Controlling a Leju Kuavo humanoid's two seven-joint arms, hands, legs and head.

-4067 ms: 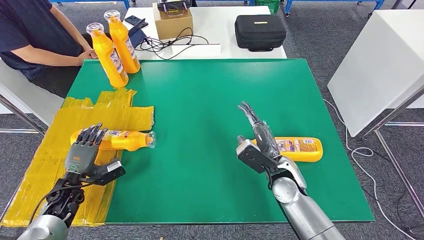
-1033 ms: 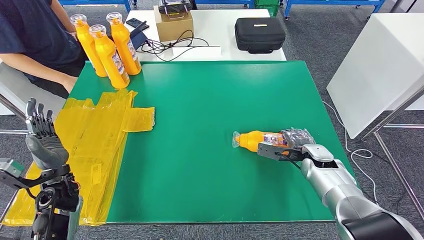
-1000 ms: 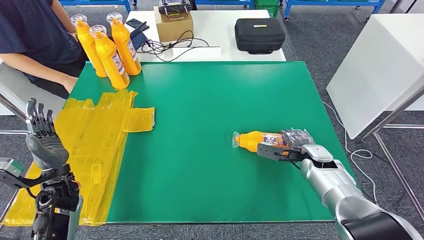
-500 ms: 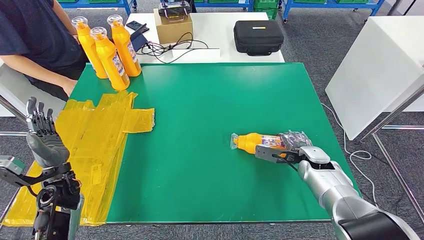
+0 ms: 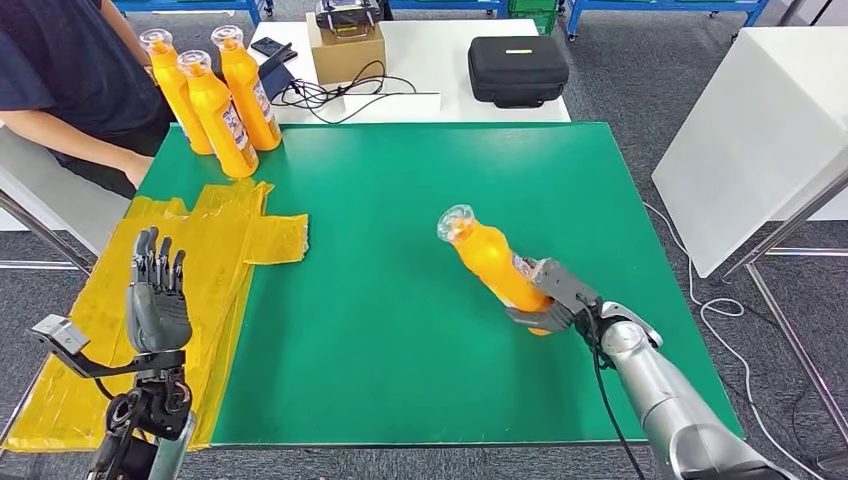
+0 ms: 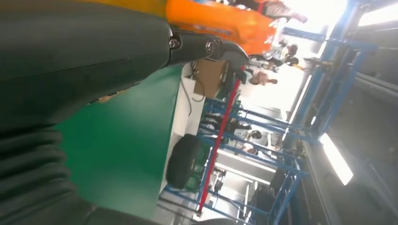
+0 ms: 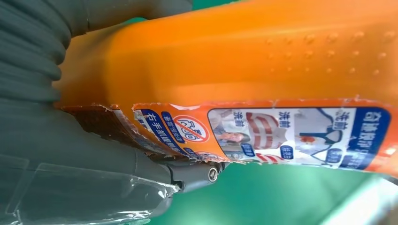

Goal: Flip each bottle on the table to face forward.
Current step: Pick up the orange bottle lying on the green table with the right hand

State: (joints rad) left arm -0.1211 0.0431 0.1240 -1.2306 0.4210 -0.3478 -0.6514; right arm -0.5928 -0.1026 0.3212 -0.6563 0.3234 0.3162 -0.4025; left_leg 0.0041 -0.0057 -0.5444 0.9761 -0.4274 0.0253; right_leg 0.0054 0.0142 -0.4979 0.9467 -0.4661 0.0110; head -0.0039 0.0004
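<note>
Orange bottle (image 5: 493, 265) sits clamped in the right hand (image 5: 549, 298), tilted with its clear cap up and toward the far left, base low over the green worktop (image 5: 400, 250) near the right edge. Three more bottles (image 5: 213, 98) stand upright at the far left corner, beside a seated person (image 5: 60, 70). Yellow tape (image 5: 190, 270) covers the left edge. The left hand (image 5: 156, 306) is raised over it, fingers straight, apart and holding nothing. Beyond the far edge, a white table bears a black case (image 5: 518, 68) and a cardboard box (image 5: 346, 45).
</note>
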